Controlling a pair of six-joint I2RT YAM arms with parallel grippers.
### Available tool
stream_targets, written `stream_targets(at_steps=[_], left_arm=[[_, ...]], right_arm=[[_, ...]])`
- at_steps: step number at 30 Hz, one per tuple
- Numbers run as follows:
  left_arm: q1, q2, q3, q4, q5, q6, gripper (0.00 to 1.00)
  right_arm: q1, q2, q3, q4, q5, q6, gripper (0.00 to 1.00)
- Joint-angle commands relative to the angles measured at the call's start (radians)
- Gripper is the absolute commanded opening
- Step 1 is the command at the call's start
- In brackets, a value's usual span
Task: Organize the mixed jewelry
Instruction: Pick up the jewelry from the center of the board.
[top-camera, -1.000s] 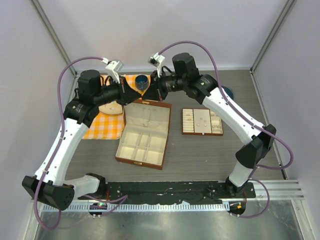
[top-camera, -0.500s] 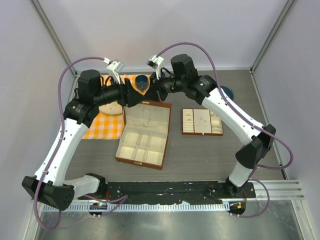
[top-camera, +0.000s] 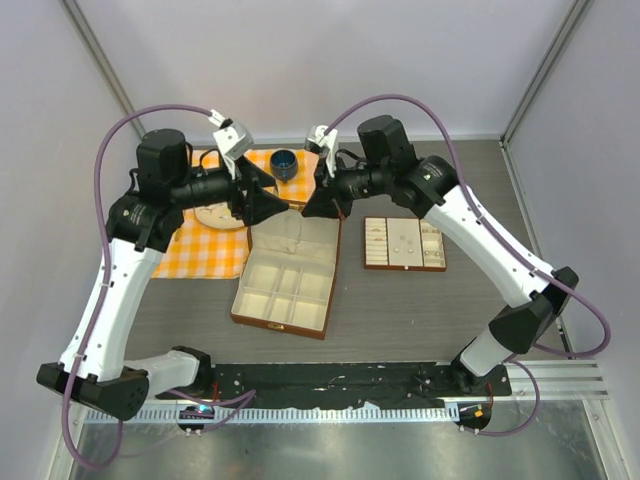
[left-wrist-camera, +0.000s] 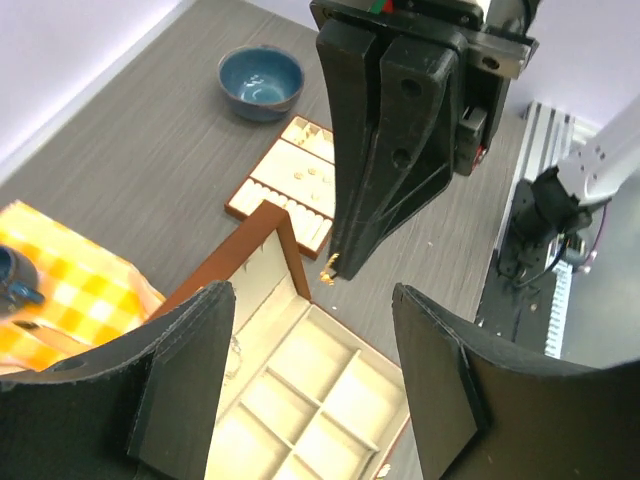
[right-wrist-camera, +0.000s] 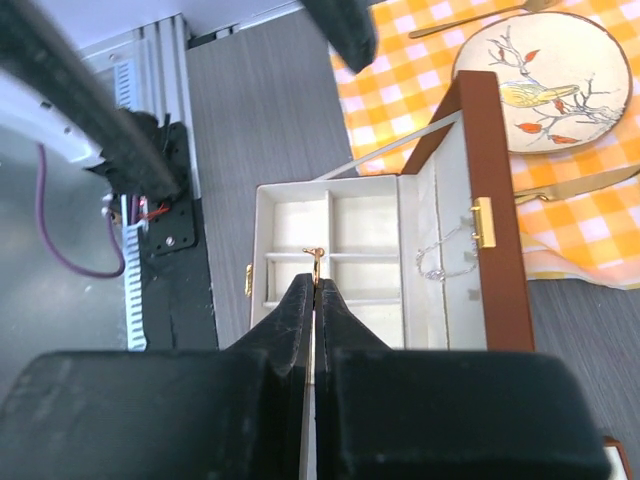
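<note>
**A:** What do we have around the brown box (top-camera: 268, 280)?

**B:** It lies open between the two arms. To its left we see an orange checked cloth (top-camera: 205, 255). A bird-painted plate (right-wrist-camera: 545, 85) and gold-coloured cutlery (right-wrist-camera: 590, 180) lie on the cloth, and a dark blue cup (top-camera: 284, 162) stands on its far corner. To the right of the box lies a flat tray (top-camera: 404, 266), and beyond that a blue bowl (left-wrist-camera: 261, 80).

**A:** Anything in the way?

**B:** From above, both grippers meet nose to nose over the lid (right-wrist-camera: 445, 180) and cover its far edge.

**A:** And the pincers?

**B:** The right gripper (right-wrist-camera: 315, 283) is pressed tight on a tiny gold-coloured ring (right-wrist-camera: 314, 254) — we see it held above the box's compartments. The left gripper (left-wrist-camera: 312, 300) has its fingers spread wide with nothing between them, and it faces the right one's tip.

**A:** The necklace?

**B:** We find the silver chain (right-wrist-camera: 440, 255) lying inside the lid — apart from both grippers.
</note>
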Motion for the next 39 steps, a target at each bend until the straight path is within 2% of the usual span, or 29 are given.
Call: stream_targets(at_steps=[1, 7, 16, 30, 39], left_arm=[[0.004, 0.041, 0.090, -0.175, 0.136, 0.246, 0.68], [-0.011, 0.110, 0.182, -0.295, 0.228, 0.354, 0.63], [-0.065, 0.158, 0.248, -0.358, 0.250, 0.389, 0.60], [-0.171, 0.187, 0.210, -0.333, 0.172, 0.382, 0.49], [-0.174, 0.210, 0.256, -0.442, 0.120, 0.463, 0.41]], right_arm=[[0.006, -0.090, -0.010, -0.053, -0.095, -0.096, 0.01], [0.012, -0.080, -0.001, -0.099, -0.173, -0.125, 0.01], [0.041, -0.070, 0.010, -0.116, -0.137, -0.150, 0.01], [0.072, -0.060, 0.014, -0.107, -0.062, -0.154, 0.01], [0.073, -0.083, -0.010, -0.109, -0.031, -0.173, 0.01]])
